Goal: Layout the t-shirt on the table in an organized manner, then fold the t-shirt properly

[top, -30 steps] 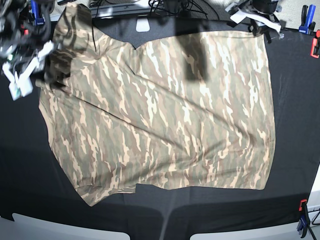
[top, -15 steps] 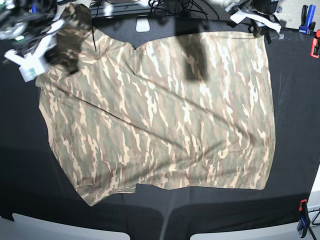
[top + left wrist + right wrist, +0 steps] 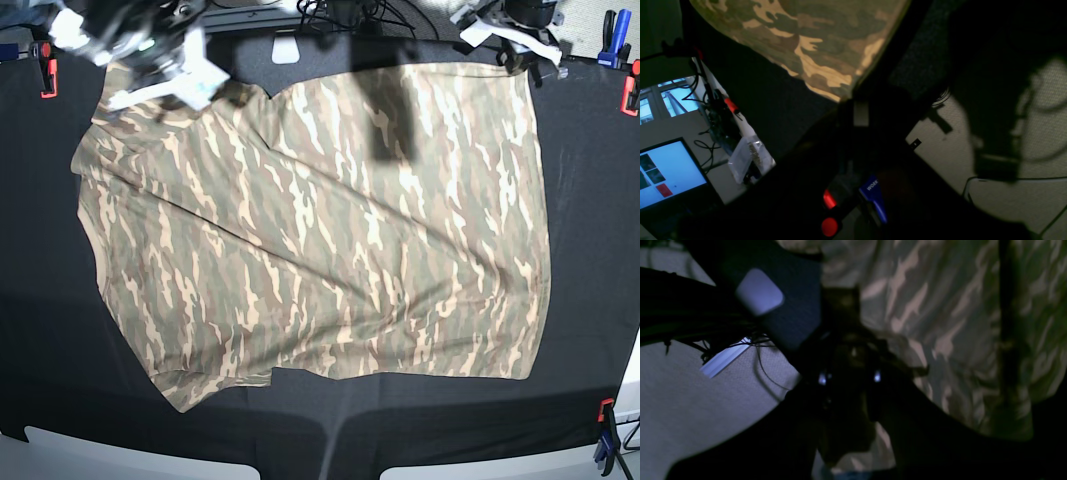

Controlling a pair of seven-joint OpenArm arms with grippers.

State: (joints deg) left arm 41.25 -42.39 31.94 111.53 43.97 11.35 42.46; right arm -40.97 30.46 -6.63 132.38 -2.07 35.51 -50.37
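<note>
The camouflage t-shirt lies spread across the black table, with a few diagonal creases. My right gripper hangs over the shirt's far left corner by the sleeve. In the right wrist view its dark fingers are part open above the t-shirt. My left gripper stays at the far right corner and is shut. In the left wrist view its tips meet the t-shirt at its corner; whether they pinch the cloth does not show.
Clamps hold the black cloth: an orange one at far left, a blue one and an orange one at far right, another at near right. A white pad and cables line the far edge.
My right arm has swung from the shirt's left edge up and to the right, to the far left corner. The sleeve cloth there is partly hidden by it. The left arm has not moved.
</note>
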